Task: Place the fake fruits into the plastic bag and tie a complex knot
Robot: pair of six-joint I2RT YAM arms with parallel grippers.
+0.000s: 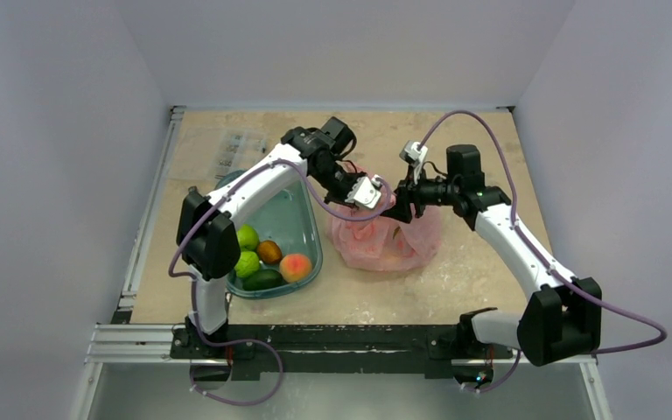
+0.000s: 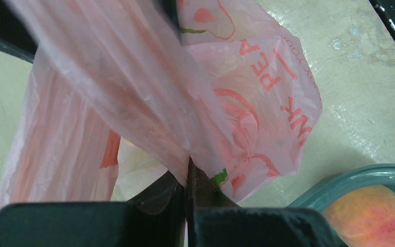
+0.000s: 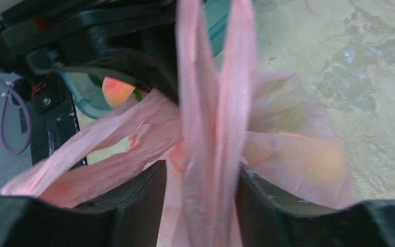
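Note:
The pink plastic bag sits on the table right of the teal tub. My left gripper is above the bag's top, and in the left wrist view my left gripper is shut on a fold of the bag. My right gripper faces it, close by. In the right wrist view my right gripper is open, with a pink handle strip running up between the fingers. An orange fruit shows through the bag. No tied knot shows.
The tub holds two green fruits, a brown one, a peach and a dark green one. A clear packet lies at the back left. White walls enclose the table; a metal rail runs along the front.

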